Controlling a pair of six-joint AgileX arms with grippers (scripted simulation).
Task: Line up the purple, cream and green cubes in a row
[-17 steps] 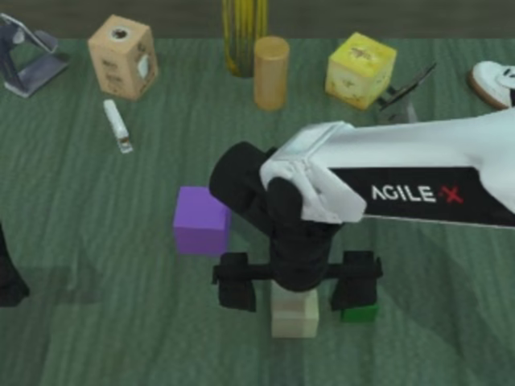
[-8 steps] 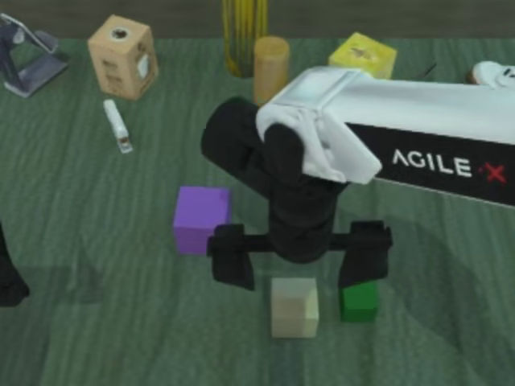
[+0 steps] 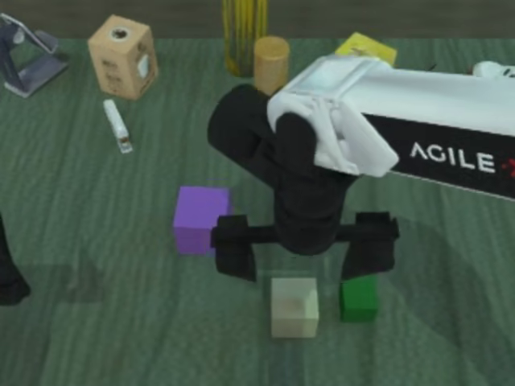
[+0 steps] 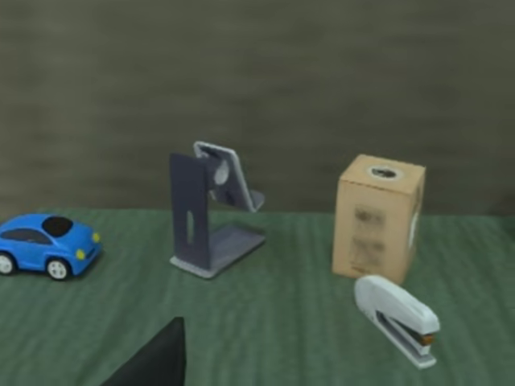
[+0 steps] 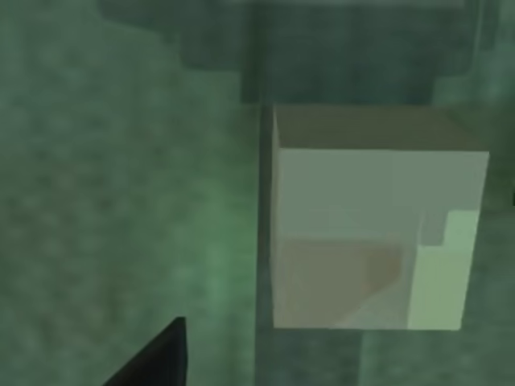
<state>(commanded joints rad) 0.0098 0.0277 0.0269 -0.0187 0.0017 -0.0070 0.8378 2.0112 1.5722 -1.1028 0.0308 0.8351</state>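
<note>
Presently: right gripper (image 3: 304, 256), fingers spread wide and empty, above cream cube (image 3: 294, 306) set on bench (image 3: 96, 241) beside green cube (image 3: 358, 299), purple cube (image 3: 201, 219) apart up-left; risk, a finger clipping green, breaking the row.

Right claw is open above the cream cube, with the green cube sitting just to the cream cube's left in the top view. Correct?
Not quite. In the top view the green cube sits just to the right of the cream cube, not its left. The rest holds: the right claw is open above the cream cube.
</note>
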